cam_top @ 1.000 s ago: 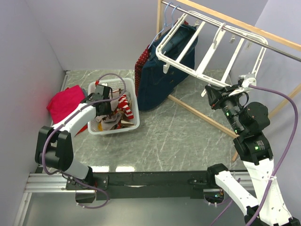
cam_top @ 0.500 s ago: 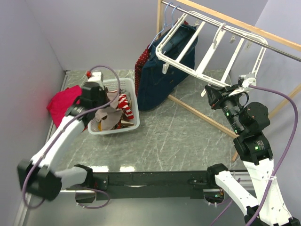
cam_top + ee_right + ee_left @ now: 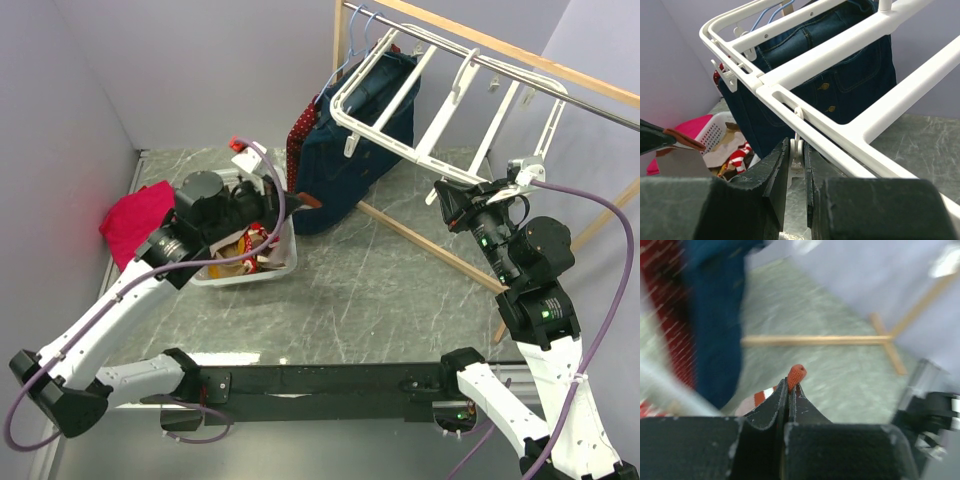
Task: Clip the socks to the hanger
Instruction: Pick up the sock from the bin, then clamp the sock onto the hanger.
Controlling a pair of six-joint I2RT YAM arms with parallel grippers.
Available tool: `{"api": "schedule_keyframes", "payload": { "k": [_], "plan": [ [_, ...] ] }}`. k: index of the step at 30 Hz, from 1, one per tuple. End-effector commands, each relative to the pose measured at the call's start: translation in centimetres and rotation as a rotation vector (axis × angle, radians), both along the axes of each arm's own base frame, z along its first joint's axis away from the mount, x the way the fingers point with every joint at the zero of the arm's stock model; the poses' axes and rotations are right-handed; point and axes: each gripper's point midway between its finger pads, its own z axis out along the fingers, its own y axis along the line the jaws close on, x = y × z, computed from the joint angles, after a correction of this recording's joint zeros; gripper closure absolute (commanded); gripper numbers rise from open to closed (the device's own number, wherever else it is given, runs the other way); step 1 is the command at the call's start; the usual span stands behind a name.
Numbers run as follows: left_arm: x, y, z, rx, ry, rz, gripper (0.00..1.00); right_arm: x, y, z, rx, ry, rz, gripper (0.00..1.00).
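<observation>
Bright and even from overhead in the top view, with only soft, pale shadows on the marble table. Two white glare patches at 6 o'clock; a pink cast on the wall at 9 o'clock, beside the pink cloth. Sharp throughout.

Heavily smeared in the left wrist view: navy garment at 10 o'clock streaked, wooden bars soft. Fairly crisp only at 6 o'clock, on the left gripper and the orange sock tip pinched in it.

Crisp in the right wrist view: hanger bars near white-out at 1 o'clock, clip nipped in the dark right gripper clear. Dark and blurred at 9 o'clock.
</observation>
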Motion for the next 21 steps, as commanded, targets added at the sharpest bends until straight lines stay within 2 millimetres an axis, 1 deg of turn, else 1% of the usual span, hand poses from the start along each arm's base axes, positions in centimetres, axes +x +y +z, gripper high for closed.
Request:
{"api": "schedule_keyframes", "payload": {
  "k": [1,2,3,4,5,6,7,8,9,10,12,13,14,15,16,17,18,19,20,21],
  "plan": [
    [-3.2,-4.4,7.5,-0.14,-0.158,-0.231,0.99,-0.4,0.8,1.4,0.024,-0.033,0.048,0.85],
    [-3.5,-5.0,7.8,-0.151,-0.162,-0.251,0.99,-0.4,0.9,1.4,0.027,-0.033,0.05,0.85],
    [-3.6,-5.7,8.6,-0.174,-0.185,-0.267,0.99,-0.4,0.9,1.5,0.028,-0.034,0.052,0.85],
    [-3.8,-6.9,8.0,-0.173,-0.176,-0.299,0.99,-0.5,1.0,1.6,0.035,-0.038,0.056,0.85],
    [-4.1,-7.5,7.8,-0.175,-0.17,-0.325,0.99,-0.5,1.0,1.6,0.038,-0.037,0.059,0.85],
    [-4.2,-8.2,8.3,-0.196,-0.191,-0.347,0.99,-0.5,1.0,1.6,0.039,-0.037,0.059,0.85],
    [-4.0,-9.3,7.5,-0.192,-0.174,-0.374,0.99,-0.5,1.1,1.6,0.04,-0.038,0.064,0.85],
    [-4.2,-9.9,7.5,-0.208,-0.157,-0.399,0.99,-0.6,1.3,1.7,0.041,-0.04,0.073,0.85],
    [-4.0,-10.4,7.7,-0.221,-0.151,-0.404,0.99,-0.6,1.3,1.6,0.041,-0.04,0.077,0.85],
    [-3.6,-11.4,7.3,-0.23,-0.139,-0.411,0.99,-0.6,1.4,1.7,0.047,-0.041,0.077,0.85],
    [-3.2,-12.2,7.3,-0.246,-0.134,-0.398,0.99,-0.8,1.5,1.8,0.056,-0.042,0.085,0.85],
    [-3.2,-13.3,6.9,-0.25,-0.136,-0.408,0.99,-0.8,1.6,1.9,0.065,-0.043,0.089,0.85],
    [-3.1,-13.8,6.6,-0.246,-0.135,-0.409,0.99,-0.8,1.6,2.0,0.069,-0.044,0.093,0.85],
    [-3.2,-14.3,6.9,-0.252,-0.141,-0.42,0.99,-0.8,1.7,2.0,0.073,-0.043,0.095,0.85],
    [-3.3,-15.2,6.5,-0.256,-0.132,-0.442,0.99,-0.8,1.7,2.0,0.075,-0.042,0.1,0.85],
    [-3.5,-15.7,7.0,-0.272,-0.136,-0.46,0.99,-0.8,1.8,2.0,0.075,-0.041,0.105,0.85],
    [-3.8,-16.4,6.6,-0.274,-0.121,-0.492,0.99,-0.9,2.0,2.0,0.072,-0.042,0.118,0.85],
    [-3.9,-16.7,6.8,-0.292,-0.101,-0.503,0.99,-1.0,2.1,2.2,0.068,-0.053,0.124,0.85],
    [-3.9,-17.0,7.4,-0.314,-0.111,-0.511,0.99,-1.1,2.3,2.1,0.066,-0.057,0.134,0.85],
    [-3.7,-17.4,7.1,-0.318,-0.096,-0.515,0.99,-1.2,2.5,2.1,0.061,-0.062,0.152,0.85]
  ]
}}
